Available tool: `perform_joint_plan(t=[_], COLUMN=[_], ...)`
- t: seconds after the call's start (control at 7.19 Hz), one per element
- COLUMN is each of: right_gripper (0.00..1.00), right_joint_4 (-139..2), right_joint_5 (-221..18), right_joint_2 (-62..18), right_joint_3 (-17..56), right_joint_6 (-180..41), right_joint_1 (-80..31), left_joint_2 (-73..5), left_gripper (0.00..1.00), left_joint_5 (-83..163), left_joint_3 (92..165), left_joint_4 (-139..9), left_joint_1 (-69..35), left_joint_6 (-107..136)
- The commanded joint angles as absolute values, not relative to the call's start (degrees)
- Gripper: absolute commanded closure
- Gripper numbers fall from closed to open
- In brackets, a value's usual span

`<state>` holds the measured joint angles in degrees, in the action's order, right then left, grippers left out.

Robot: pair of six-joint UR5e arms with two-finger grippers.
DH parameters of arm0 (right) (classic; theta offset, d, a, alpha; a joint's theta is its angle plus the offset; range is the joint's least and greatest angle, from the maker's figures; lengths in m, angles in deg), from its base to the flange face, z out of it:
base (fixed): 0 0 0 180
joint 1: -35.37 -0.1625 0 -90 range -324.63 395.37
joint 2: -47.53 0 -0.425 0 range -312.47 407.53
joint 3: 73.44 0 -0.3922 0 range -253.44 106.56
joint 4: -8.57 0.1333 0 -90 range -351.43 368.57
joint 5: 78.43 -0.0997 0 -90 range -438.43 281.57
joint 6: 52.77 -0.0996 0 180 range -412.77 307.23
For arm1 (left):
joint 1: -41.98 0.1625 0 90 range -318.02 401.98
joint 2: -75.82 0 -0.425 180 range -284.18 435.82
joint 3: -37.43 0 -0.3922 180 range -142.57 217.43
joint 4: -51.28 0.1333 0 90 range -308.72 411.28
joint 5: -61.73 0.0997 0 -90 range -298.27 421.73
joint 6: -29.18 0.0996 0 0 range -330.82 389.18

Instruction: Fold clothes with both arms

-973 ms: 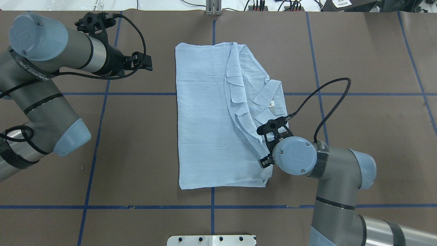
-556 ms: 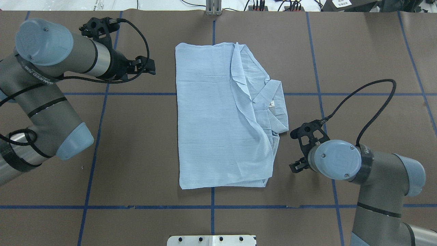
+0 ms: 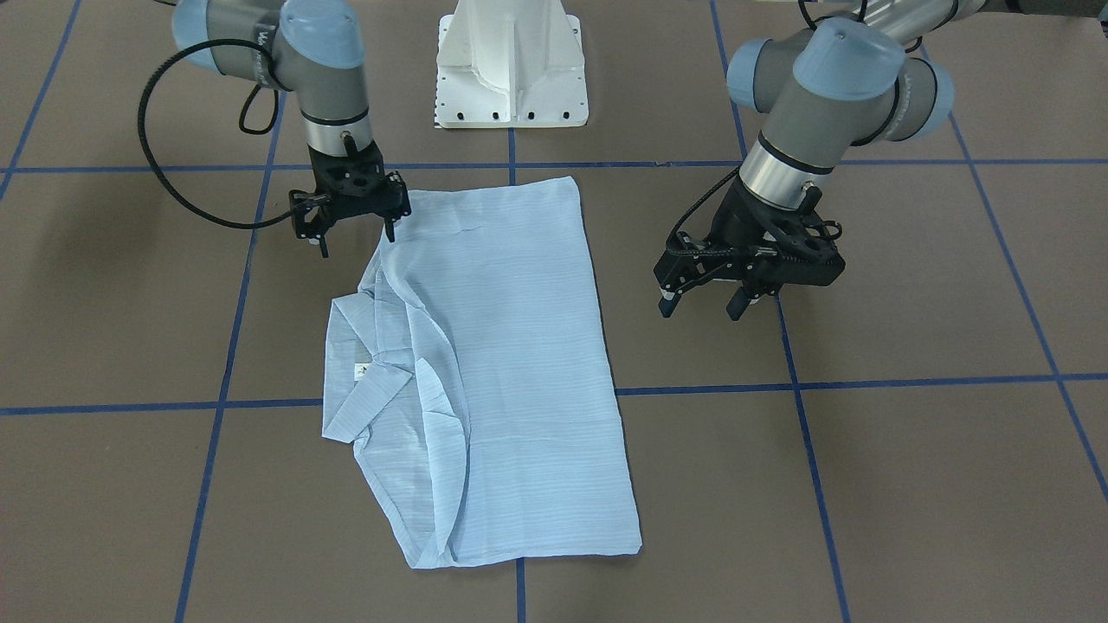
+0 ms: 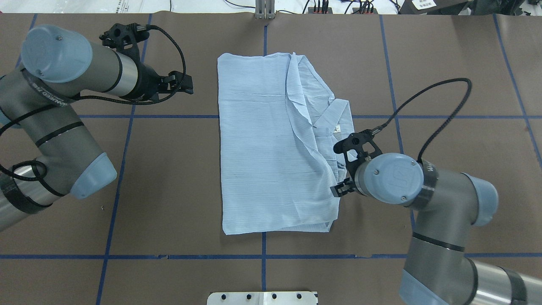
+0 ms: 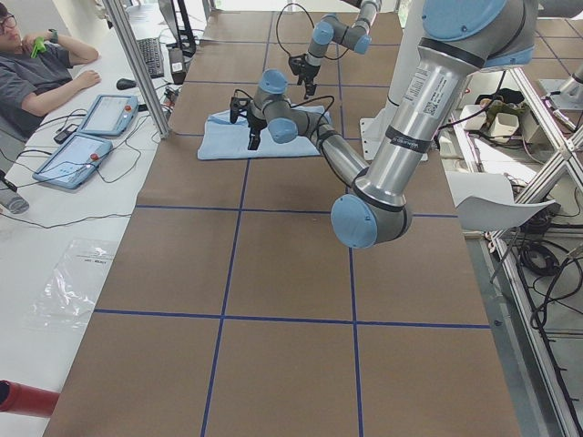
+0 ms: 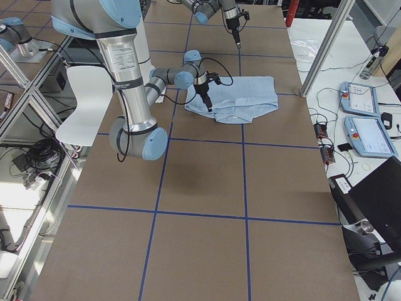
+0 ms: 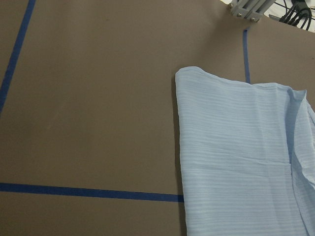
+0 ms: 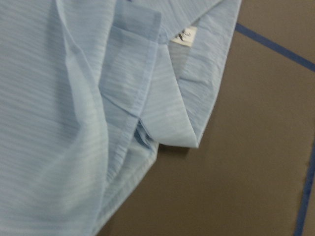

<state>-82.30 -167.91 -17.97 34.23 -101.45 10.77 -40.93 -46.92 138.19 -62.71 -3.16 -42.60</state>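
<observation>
The light-blue striped shirt (image 4: 262, 161) lies folded in a tall rectangle on the brown table; it also shows in the front view (image 3: 519, 363). Its collar and white neck label (image 4: 337, 129) sit at its right edge, and show in the right wrist view (image 8: 186, 35). My right gripper (image 4: 347, 186) (image 3: 357, 240) is open and empty, hovering at the shirt's right edge just below the collar. My left gripper (image 4: 188, 84) (image 3: 699, 306) is open and empty, above bare table left of the shirt's far left corner. The left wrist view shows that corner (image 7: 197, 78).
Blue tape lines (image 4: 169, 116) cross the brown table. The white pedestal base (image 3: 511, 69) stands at the robot's side of the table. A metal post (image 4: 264, 10) and cables stand at the far edge. An operator (image 5: 36, 73) sits beside tablets.
My right gripper pulled away to the right of the shirt, then came back to its right edge. The shirt's folded front panel settled flatter. My left arm shifted only slightly.
</observation>
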Motion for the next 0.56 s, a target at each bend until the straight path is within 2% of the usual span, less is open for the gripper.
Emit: perform_joint_plan(t=[0.0, 0.42], right_gripper=[0.00, 0.00], right_joint_4=[-81.69, -73.79], right_joint_5=[-166.94, -165.09], right_joint_2=[-9.27, -4.43], right_joint_3=[24.42, 13.59], right_joint_6=[-98.40, -96.03], right_joint_1=[9.10, 7.96], left_joint_2=[-40.90, -40.72], left_gripper=[0.00, 0.00], left_joint_5=[-47.00, -47.00], left_joint_3=[137.37, 136.49], left_joint_4=[-63.15, -63.59], left_joint_1=[-3.20, -3.20], left_joint_6=[-42.54, -42.54])
